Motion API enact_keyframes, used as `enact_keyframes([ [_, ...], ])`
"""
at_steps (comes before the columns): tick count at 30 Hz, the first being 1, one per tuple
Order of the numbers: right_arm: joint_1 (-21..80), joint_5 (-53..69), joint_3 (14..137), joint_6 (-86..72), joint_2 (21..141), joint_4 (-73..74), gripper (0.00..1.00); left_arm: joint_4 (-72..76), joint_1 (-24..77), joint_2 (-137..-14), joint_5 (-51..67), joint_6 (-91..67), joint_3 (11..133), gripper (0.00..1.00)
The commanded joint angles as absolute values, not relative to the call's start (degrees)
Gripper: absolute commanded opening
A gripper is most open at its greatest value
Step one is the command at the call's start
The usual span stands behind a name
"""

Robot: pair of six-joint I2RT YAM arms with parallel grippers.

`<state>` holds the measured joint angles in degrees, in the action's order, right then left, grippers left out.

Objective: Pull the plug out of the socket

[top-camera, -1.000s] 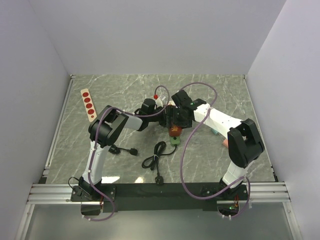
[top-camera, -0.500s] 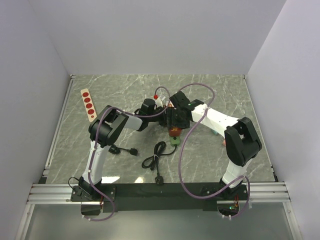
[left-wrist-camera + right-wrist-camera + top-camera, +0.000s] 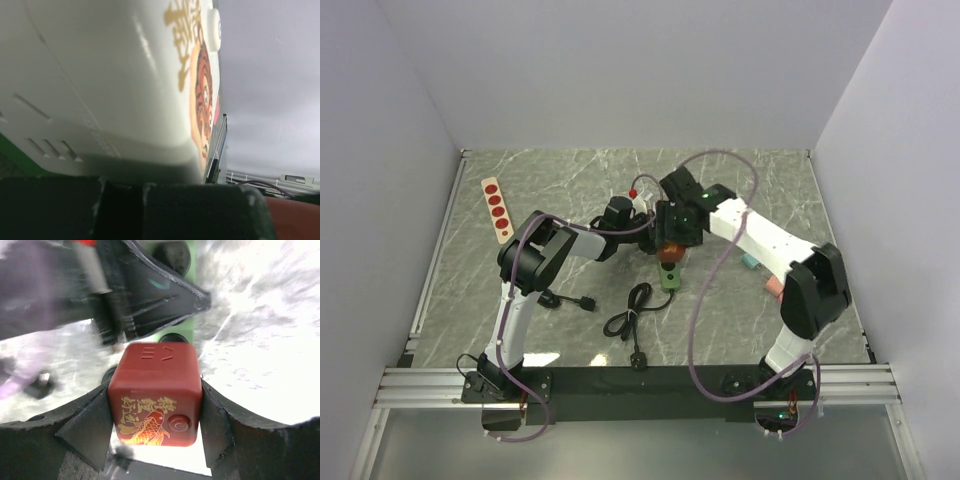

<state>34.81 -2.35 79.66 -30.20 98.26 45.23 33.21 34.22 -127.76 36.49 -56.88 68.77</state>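
Clamped in the right gripper (image 3: 155, 410): a red cube plug (image 3: 156, 390), matte plastic, edges and corners rounded. Pressed flat on both sides by the black fingers (image 3: 82, 432), wedge-shaped and faintly grainy. On the near face, a carp and some characters in gold, plus a round embossed button. On the top face, a few raised bars and an arrow. Just behind and below, a green power strip (image 3: 670, 279), smooth, with dark round socket holes. Not seated in the strip but held clear of it. From above, found at the strip's far end, directly under the right wrist.

Left gripper (image 3: 125, 210): shut, its black pads a dark band along the bottom of the wrist view. Whether anything pinched between them, not discernible. Filling most of that view, very close, a white glossy block (image 3: 100, 75) with rounded corners, thin moulded slots along one face, and a tiger printed in orange and gold on another. A sliver of green under its lower left corner. From above, extended in from the left to just beside the right gripper, near the middle of the table.

Table (image 3: 560, 180): grey-green marble pattern with pale veins. Far left, a pale wooden strip (image 3: 497, 209) bearing a row of red discs. Toward the front, apart from the grippers, a coiled black cable (image 3: 632, 308) with a plug at one end.
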Motion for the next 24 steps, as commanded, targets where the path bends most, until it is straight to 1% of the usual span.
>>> enact_keyframes([
  [1, 35.24, -4.31, 87.97, -30.85, 90.44, 49.83, 0.00, 11.34, 34.98, -136.67, 27.86, -49.31, 64.42, 0.01],
  [9, 34.98, -7.03, 88.60, -31.02, 90.27, 53.25, 0.00, 10.64, 34.98, -136.84, 27.77, -48.52, 64.60, 0.01],
  [14, 32.09, -8.87, 80.17, -32.08, 84.84, 50.99, 0.00, 10.02, 34.98, -137.02, 28.04, -47.82, 65.21, 0.01],
  [17, 25.60, -9.67, 74.46, -32.87, 80.96, 47.31, 0.00, 10.02, 34.98, -137.11, 28.91, -47.90, 65.57, 0.00],
  [19, 18.83, -9.58, 71.73, -33.40, 80.33, 45.71, 0.00, 10.37, 35.07, -137.02, 29.88, -47.99, 65.57, 0.00],
  [22, 12.69, -10.72, 70.23, -33.31, 82.60, 43.07, 0.00, 10.37, 35.24, -135.01, 29.36, -48.43, 64.26, 0.00],
  [24, 10.56, -11.86, 70.05, -33.40, 84.19, 41.75, 0.00, 9.58, 35.42, -132.90, 29.00, -47.99, 63.29, 0.01],
])
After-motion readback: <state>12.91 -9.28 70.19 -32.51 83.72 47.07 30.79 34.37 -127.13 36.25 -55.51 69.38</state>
